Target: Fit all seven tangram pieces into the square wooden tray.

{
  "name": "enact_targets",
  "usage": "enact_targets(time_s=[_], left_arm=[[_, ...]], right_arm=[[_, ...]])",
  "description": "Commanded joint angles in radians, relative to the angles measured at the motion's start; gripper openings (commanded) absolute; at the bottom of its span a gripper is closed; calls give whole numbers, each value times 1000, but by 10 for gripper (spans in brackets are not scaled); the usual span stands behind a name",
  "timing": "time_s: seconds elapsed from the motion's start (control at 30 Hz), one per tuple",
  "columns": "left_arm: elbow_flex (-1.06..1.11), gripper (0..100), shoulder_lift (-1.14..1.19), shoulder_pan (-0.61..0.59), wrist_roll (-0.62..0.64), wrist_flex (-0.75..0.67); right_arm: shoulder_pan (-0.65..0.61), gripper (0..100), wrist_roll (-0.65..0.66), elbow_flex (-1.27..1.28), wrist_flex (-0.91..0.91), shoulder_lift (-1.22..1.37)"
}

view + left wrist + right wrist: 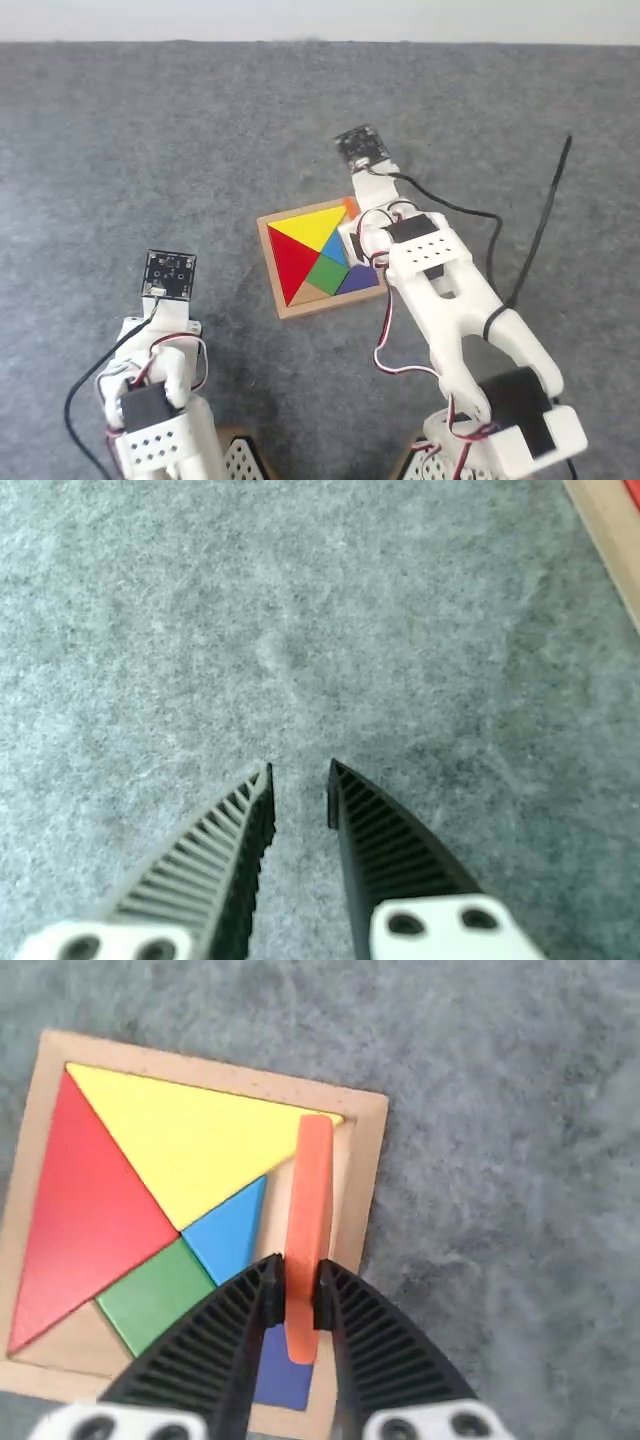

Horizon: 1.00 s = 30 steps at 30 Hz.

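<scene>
The orange piece (308, 1220) stands on its thin edge, clamped between the two fingers of the right pincer (297, 1282), which is closed down to just the piece's thickness. The piece hangs over the strip of bare wood along one side of the square wooden tray (370, 1160), beside the yellow triangle (200, 1135) and the blue triangle (232, 1230); whether its lower edge touches the tray floor cannot be told. Already lying flat in the tray are also the red triangle (75, 1220), the green square (155, 1295) and a purple piece (285, 1375), partly under the pincer. The right arm (450, 300) stretches forward and bends down over the tray's right side. The tray sits mid-bench on the grey bench (150, 130). The left pincer (300, 775) hangs over bare grey surface, its fingers a narrow gap apart and gripping nothing, with the left arm (160, 420) folded back, well apart from the tray.
</scene>
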Motion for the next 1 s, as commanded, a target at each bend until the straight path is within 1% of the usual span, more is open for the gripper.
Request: enact_targets(time_s=[0.0, 0.1, 0.3, 0.67, 0.73, 0.97], left_arm=[[-7, 87, -12, -5, -8, 8], [-7, 87, -12, -5, -8, 8], [-7, 87, -12, -5, -8, 8], [-7, 87, -12, -5, -8, 8], [-7, 87, -12, -5, -8, 8], [-7, 87, -12, -5, -8, 8]], right_arm=[[-35, 8, -101, -58, -36, -56], [-70, 8, -158, -60, -74, -35], [-77, 8, -172, -61, -180, 70], [-76, 11, -166, -61, -124, 82], [-76, 35, -166, -61, -122, 82], [-73, 200, -163, -61, -122, 82]])
